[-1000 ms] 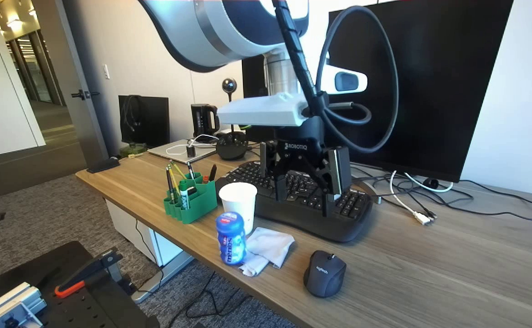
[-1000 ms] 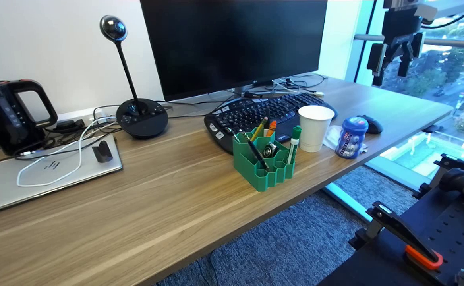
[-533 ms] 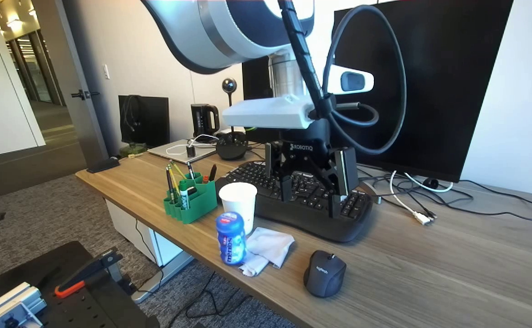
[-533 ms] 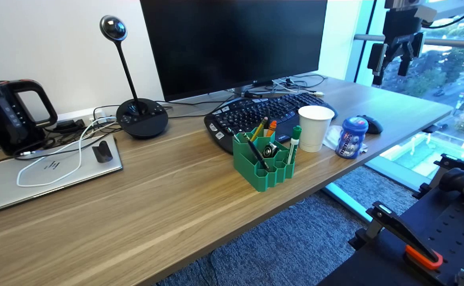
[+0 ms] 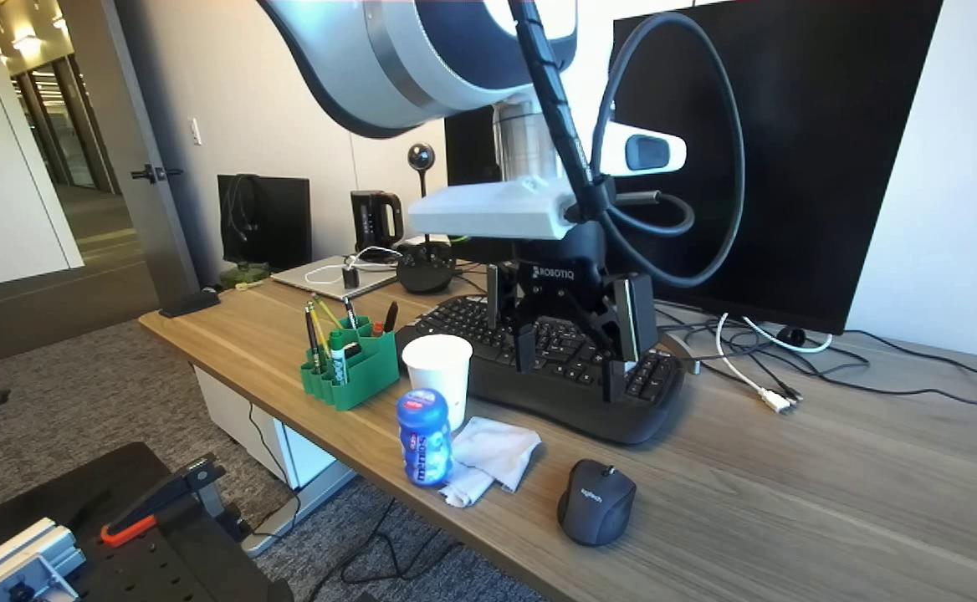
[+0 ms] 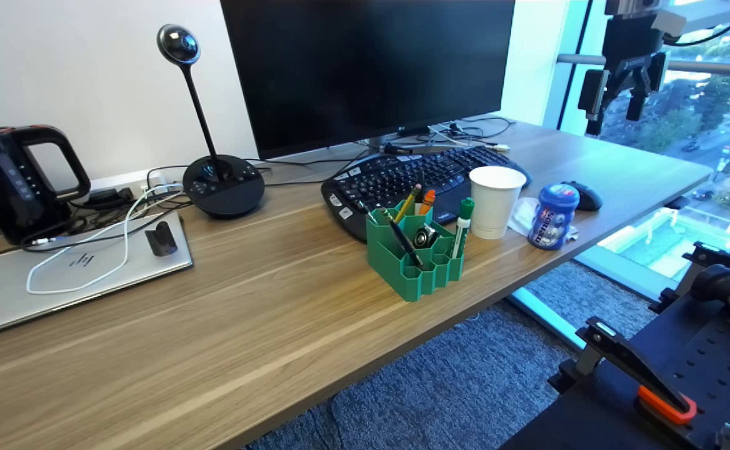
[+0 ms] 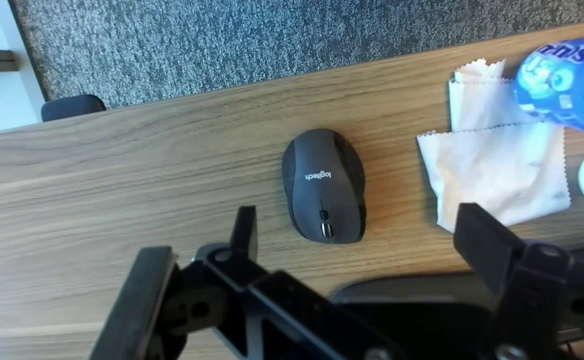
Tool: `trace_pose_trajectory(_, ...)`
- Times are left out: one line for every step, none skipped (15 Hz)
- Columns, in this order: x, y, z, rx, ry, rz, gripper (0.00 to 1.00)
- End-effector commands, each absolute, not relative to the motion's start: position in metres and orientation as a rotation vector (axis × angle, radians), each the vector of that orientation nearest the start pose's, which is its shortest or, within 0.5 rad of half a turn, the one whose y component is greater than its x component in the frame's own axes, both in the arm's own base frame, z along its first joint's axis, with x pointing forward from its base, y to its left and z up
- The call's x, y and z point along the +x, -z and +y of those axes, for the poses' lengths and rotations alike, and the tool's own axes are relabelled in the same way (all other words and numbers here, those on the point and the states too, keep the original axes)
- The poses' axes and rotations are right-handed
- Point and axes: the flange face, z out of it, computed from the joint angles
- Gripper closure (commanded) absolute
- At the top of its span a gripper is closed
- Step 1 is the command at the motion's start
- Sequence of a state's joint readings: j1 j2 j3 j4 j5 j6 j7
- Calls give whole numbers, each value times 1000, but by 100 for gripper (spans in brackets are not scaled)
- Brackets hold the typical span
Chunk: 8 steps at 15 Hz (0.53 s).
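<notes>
Office: desk (image 6: 246,306), monitor (image 6: 371,72), keyboard (image 6: 443,169), mouse (image 7: 324,187), carpeted floor (image 7: 222,42).

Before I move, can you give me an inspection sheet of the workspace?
Surface: wood-grain desk.
Things at hand: mouse, flat on the desk, untouched; its button end shows between the fingertips in the wrist view.
Clutter: keyboard, white cloth, blue bottle, paper cup, green pen holder; bottle and cup upright.
Gripper: open, holding nothing, above the desk.
Cables: tangled beneath the monitor, ends out beside the keyboard; white cord across the laptop.
Surroundings: kettle, window, carpet, orange-tipped clamp.
</notes>
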<state>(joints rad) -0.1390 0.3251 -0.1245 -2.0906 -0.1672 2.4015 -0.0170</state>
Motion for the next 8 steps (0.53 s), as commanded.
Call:
trace_pose_trajectory(568, -260, -157, -3293, -66, 225, 0)
trace_pose_trajectory(570, -257, -160, -3290, -81, 239, 0)
trace_pose_trajectory(571, -254, -161, -3289, -88, 248, 0)
trace_pose_trajectory(573, -251, -163, -3288, -95, 257, 0)
trace_pose_trajectory(576, -247, -165, -3285, -105, 269, 0)
trace_pose_trajectory(578, -245, -168, -3284, -109, 280, 0)
trace_pose_trajectory(581, -242, -170, -3281, -117, 293, 0)
trace_pose_trajectory(584, -240, -171, -3280, -118, 303, 0)
